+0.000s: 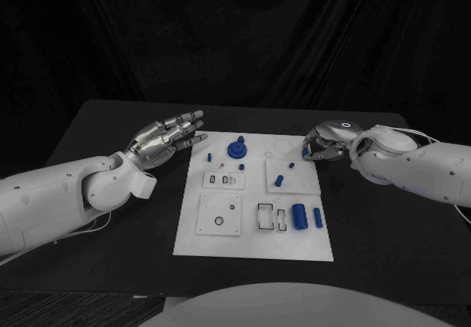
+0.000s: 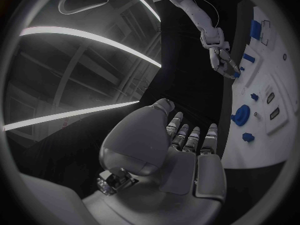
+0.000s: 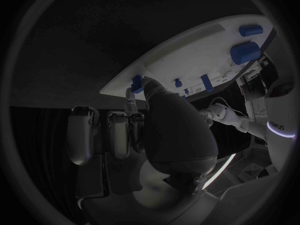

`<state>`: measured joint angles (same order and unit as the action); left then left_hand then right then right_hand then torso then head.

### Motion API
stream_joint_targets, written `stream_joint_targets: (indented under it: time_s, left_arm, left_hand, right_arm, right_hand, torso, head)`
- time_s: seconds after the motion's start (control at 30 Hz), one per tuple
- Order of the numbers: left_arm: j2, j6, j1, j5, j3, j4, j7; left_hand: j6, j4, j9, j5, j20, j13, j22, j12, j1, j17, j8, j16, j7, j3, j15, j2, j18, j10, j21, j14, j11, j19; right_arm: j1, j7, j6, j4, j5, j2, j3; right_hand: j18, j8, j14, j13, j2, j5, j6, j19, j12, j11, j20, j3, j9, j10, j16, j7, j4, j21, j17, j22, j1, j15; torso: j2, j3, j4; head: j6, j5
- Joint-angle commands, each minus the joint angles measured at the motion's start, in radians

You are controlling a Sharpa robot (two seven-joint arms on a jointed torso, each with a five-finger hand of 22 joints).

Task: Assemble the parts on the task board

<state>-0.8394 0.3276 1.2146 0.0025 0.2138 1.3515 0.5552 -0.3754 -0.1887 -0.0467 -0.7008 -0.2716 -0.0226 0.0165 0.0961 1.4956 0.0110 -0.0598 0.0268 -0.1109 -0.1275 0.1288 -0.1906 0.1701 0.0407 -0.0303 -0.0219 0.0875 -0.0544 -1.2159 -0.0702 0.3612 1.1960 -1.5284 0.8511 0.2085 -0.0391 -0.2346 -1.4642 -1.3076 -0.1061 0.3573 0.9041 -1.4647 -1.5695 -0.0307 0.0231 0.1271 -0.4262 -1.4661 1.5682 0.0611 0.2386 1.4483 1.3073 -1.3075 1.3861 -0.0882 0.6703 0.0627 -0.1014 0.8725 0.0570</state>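
We see right hand [image 1: 324, 146] pinching small blue part [image 3: 136, 83] at white board's [image 1: 253, 238] far right edge on desk. Left hand [image 1: 167, 139] spread, empty. We judge part light, rigid, slippery; grip its sides.

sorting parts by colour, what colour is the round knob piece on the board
Blue; the round knob piece shows best in the head view.

This looks like a robotics lab or test cell. A black table [image 1: 118, 225] stands before a black draped curtain [image 1: 255, 48] that closes off the whole far side, from ten to two o'clock. A white task board [image 1: 253, 242] with small blue parts [image 1: 299, 218] lies at the table's centre. The left wrist view shows long ceiling strip lights [image 2: 87, 37] on an industrial-looking ceiling.
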Motion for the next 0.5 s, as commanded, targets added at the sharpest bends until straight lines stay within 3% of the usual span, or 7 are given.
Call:
stream_joint_targets:
  time_s: [0.03, 0.33, 0.5]
  left_arm:
    - [0.002, 0.017, -0.002, 0.002, -0.001, 0.000, 0.009]
    - [0.002, 0.016, -0.002, 0.002, -0.001, -0.002, 0.007]
    - [-0.002, 0.014, -0.002, 0.002, -0.001, 0.000, 0.006]
  left_hand:
    - [0.000, -0.002, 0.000, 0.000, -0.005, -0.001, 0.000, 0.003, 0.002, 0.001, -0.004, 0.006, -0.004, -0.007, 0.008, -0.007, 0.011, -0.002, 0.005, 0.000, 0.005, 0.004]
    - [0.000, -0.002, 0.000, 0.000, -0.005, -0.001, 0.000, 0.003, 0.002, 0.001, -0.004, 0.006, -0.004, -0.007, 0.008, -0.007, 0.011, -0.002, 0.005, 0.000, 0.005, 0.004]
    - [0.000, -0.002, 0.000, 0.000, -0.005, -0.001, 0.000, 0.003, 0.002, 0.001, -0.004, 0.006, -0.004, -0.007, 0.008, -0.007, 0.011, -0.002, 0.005, 0.000, 0.005, 0.004]
  right_arm:
    - [0.003, 0.013, -0.004, -0.001, -0.002, -0.001, 0.000]
    - [0.004, 0.007, 0.022, 0.003, -0.002, 0.000, 0.000]
    - [0.003, 0.014, 0.062, 0.030, -0.001, 0.013, 0.000]
  right_hand:
    - [0.003, -0.009, -0.107, -0.263, 0.006, 0.007, 0.008, -0.038, -0.001, 0.004, 0.005, 0.002, -0.003, -0.105, 0.003, -0.002, -0.008, -0.004, 0.263, -0.202, 0.003, 0.004]
    - [0.004, -0.034, -0.107, -0.263, 0.016, 0.018, 0.023, -0.039, -0.001, -0.001, 0.002, 0.005, -0.023, -0.105, 0.003, -0.008, -0.018, -0.003, 0.263, -0.203, 0.004, 0.000]
    - [0.003, -0.053, -0.107, -0.263, 0.020, 0.039, 0.037, -0.039, -0.001, -0.003, -0.001, 0.009, -0.038, -0.105, 0.003, -0.009, -0.027, -0.004, 0.263, -0.204, 0.007, -0.002]
  torso:
    - [0.000, 0.0000, 0.0001]
    - [0.000, 0.0001, 0.0005]
    - [0.000, 0.0002, 0.0004]
  head:
    - [0.000, -0.001]
    - [0.000, -0.004]
    - [0.000, -0.004]
